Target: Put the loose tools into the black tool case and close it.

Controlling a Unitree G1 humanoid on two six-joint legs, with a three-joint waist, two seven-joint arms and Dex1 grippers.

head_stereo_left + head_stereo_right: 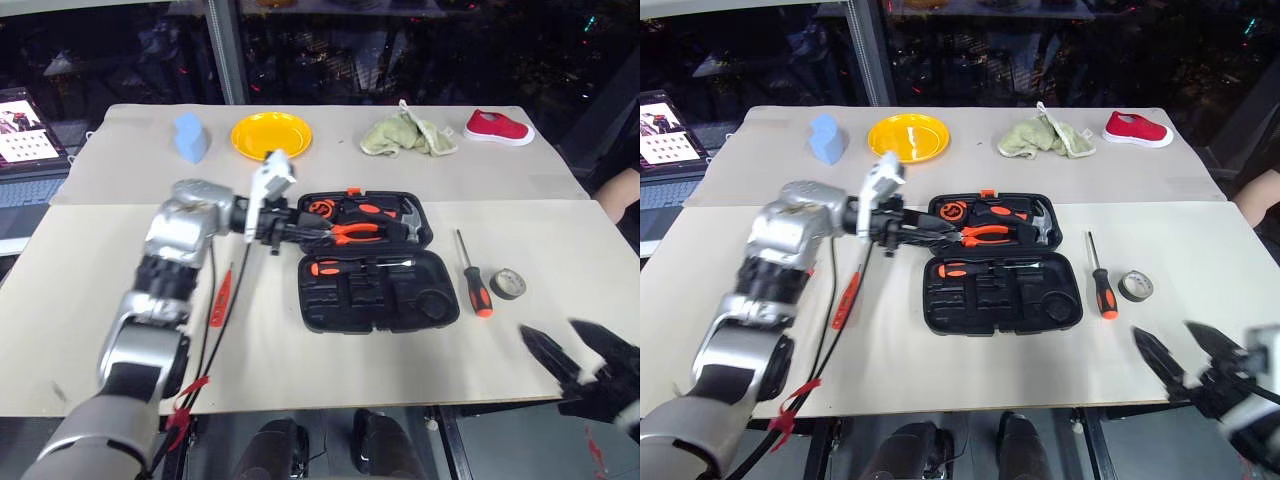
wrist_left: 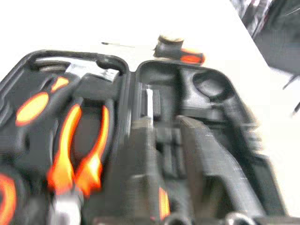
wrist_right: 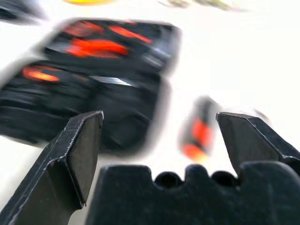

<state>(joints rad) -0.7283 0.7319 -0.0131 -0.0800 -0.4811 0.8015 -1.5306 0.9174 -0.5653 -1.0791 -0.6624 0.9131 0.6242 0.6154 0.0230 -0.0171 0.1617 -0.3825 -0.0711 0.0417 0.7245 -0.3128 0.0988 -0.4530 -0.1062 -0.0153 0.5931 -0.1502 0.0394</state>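
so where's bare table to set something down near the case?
Free: front strip before the black tool case; left, past the slim orange tester screwdriver. Crowded: right, by screwdriver and tape roll; the back row.

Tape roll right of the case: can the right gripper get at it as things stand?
Probably yes. The tape roll lies alone on bare table beside the screwdriver, and the right gripper, jaws wide open, hangs nearer the table's front edge with nothing between.

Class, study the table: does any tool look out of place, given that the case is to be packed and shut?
Yes. The black tool case lies open, with four tools outside it: a screwdriver and a tape roll on its right, and a slim orange tester screwdriver and a mostly hidden utility knife on its left. Nothing looks damaged or spilled.
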